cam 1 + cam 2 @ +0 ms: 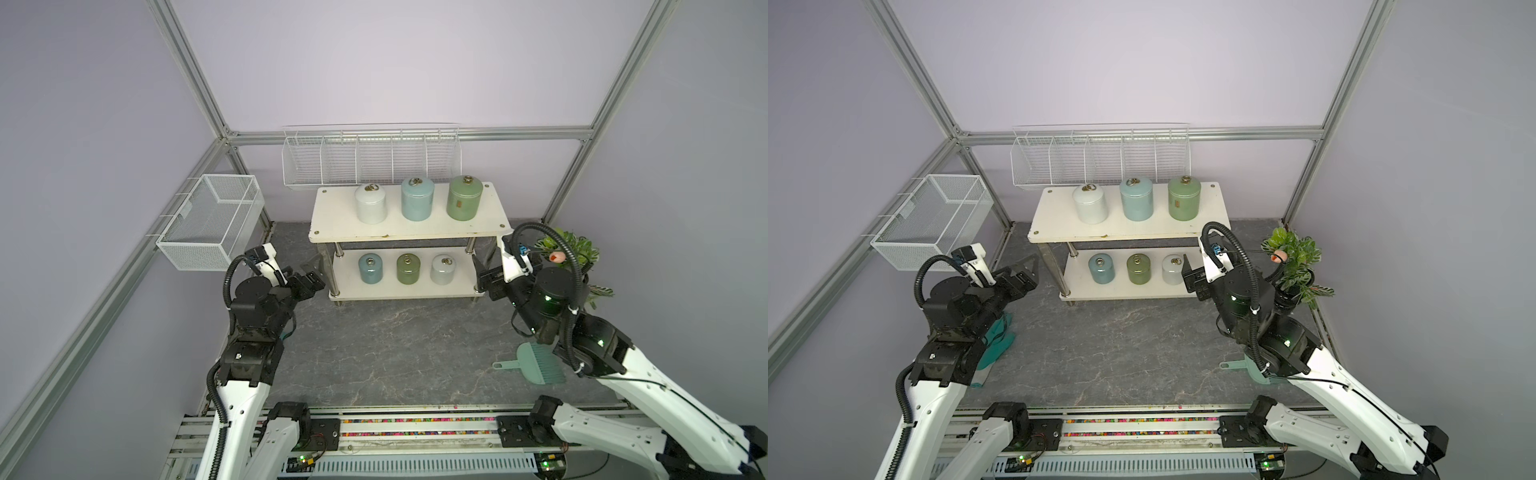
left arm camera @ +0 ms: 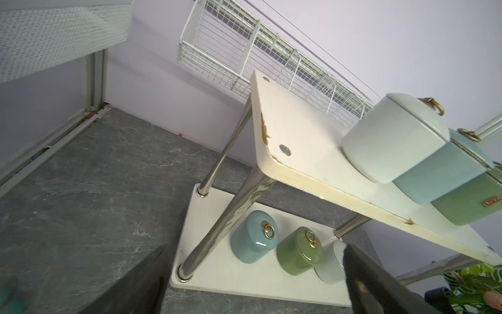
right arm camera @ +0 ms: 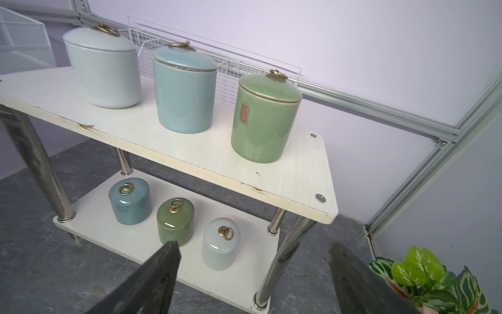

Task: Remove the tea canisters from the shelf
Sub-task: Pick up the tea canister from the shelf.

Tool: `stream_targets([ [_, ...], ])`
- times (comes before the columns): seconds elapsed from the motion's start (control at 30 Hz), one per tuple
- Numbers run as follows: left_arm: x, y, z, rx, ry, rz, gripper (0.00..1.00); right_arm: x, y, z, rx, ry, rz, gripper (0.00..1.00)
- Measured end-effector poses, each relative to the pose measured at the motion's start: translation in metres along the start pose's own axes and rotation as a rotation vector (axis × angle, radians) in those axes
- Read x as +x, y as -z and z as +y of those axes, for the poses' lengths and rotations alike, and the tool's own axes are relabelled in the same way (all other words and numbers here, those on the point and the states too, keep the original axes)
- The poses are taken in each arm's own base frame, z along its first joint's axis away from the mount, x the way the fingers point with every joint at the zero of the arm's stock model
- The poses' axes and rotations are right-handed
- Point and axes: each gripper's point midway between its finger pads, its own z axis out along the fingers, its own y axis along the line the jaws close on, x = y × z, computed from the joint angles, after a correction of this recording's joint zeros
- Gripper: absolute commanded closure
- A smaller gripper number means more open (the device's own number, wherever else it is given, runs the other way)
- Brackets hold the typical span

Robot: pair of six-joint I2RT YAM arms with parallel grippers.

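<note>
Top views: all six tea canisters (image 1: pixel 417 199) stand on the shelf (image 1: pixel 336 220), three per board; none removed. Both the left gripper (image 1: pixel 314 272) and right gripper (image 1: pixel 480 276) are spread, empty.

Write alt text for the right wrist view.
A two-tier shelf holds a tall white canister, blue canister and green canister on top, and a small blue jar, green jar and white jar below. The open right gripper frames the foreground.
</note>
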Motion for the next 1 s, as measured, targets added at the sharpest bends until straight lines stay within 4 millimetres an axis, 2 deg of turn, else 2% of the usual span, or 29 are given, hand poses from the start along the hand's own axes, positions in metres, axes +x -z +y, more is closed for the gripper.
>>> stream_targets([
  [0.17,-0.018,-0.009,-0.016,0.04,0.004,-0.007,0.01,0.002,-0.011,-0.014,0.077,0.006,0.029,0.11],
  [0.27,-0.039,-0.014,-0.029,0.064,0.001,-0.027,0.02,-0.003,-0.014,-0.029,0.124,-0.017,0.031,0.11],
  [0.3,-0.047,-0.016,-0.034,0.073,-0.002,-0.038,0.06,-0.004,-0.014,-0.033,0.138,-0.026,0.031,0.1],
  [0.37,-0.064,-0.019,-0.044,0.087,-0.009,-0.055,0.18,-0.004,-0.015,-0.04,0.162,-0.038,0.038,0.09],
  [0.43,-0.081,-0.026,-0.053,0.096,-0.012,-0.069,0.38,-0.001,-0.018,-0.043,0.179,-0.042,0.053,0.08],
  [0.53,-0.092,-0.042,-0.056,0.086,-0.021,-0.057,0.61,0.005,-0.022,-0.044,0.188,-0.042,0.074,0.06],
  [0.67,-0.083,-0.07,-0.046,0.039,-0.019,0.014,0.78,0.008,-0.024,-0.046,0.198,-0.042,0.093,0.05],
  [0.8,-0.063,-0.096,-0.031,-0.006,-0.003,0.099,0.83,0.003,-0.023,-0.05,0.207,-0.048,0.096,0.08],
  [0.93,-0.048,-0.114,-0.021,-0.027,-0.005,0.156,1.0,-0.001,-0.026,-0.053,0.217,-0.049,0.101,0.11],
  [1.0,-0.048,-0.118,-0.021,-0.021,-0.014,0.16,1.0,-0.001,-0.029,-0.054,0.223,-0.046,0.111,0.11],
])
